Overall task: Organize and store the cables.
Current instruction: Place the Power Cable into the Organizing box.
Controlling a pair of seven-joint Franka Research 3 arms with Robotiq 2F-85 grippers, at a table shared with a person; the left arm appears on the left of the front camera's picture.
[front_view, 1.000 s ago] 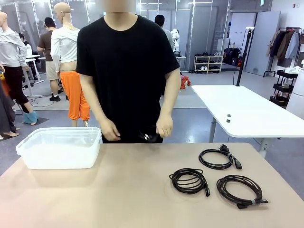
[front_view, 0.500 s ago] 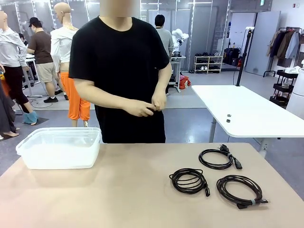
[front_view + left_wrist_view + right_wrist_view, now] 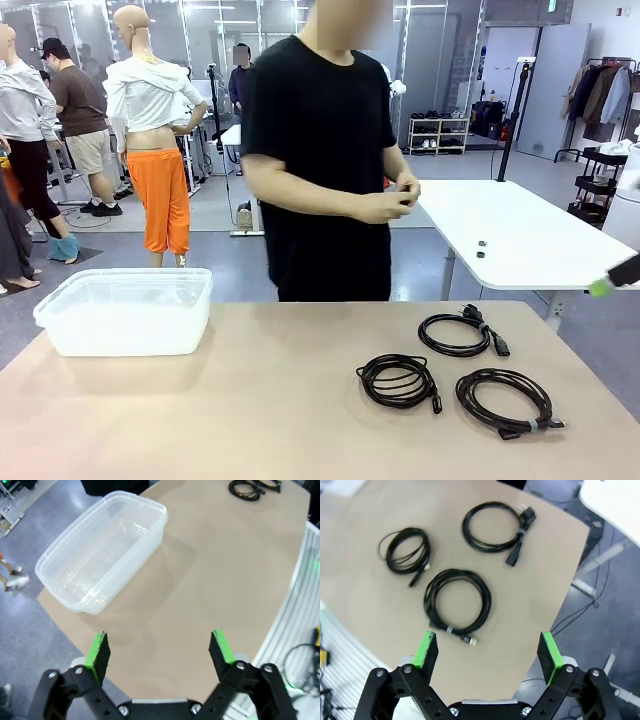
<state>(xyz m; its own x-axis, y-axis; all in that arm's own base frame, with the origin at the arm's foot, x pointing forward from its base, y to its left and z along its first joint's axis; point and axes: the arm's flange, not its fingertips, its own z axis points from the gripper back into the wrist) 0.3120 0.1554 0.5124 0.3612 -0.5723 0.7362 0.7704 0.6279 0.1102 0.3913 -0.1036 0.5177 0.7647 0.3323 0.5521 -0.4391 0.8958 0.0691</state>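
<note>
Your left gripper (image 3: 159,642) hangs with its jaws spread wide and nothing between them, over the bare table (image 3: 210,570) just beside the clear plastic tub (image 3: 132,565). Your right gripper (image 3: 487,645) is just as wide and just as empty, high above the three coiled cables (image 3: 430,600). They lie flat on the table well to the right of the tub, close together but apart. The right wrist view picks out a pale tie band on the nearest coil. The front view adds a person (image 3: 330,150) standing beyond the table, right of the tub, hands (image 3: 390,205) together at waist height.
</note>
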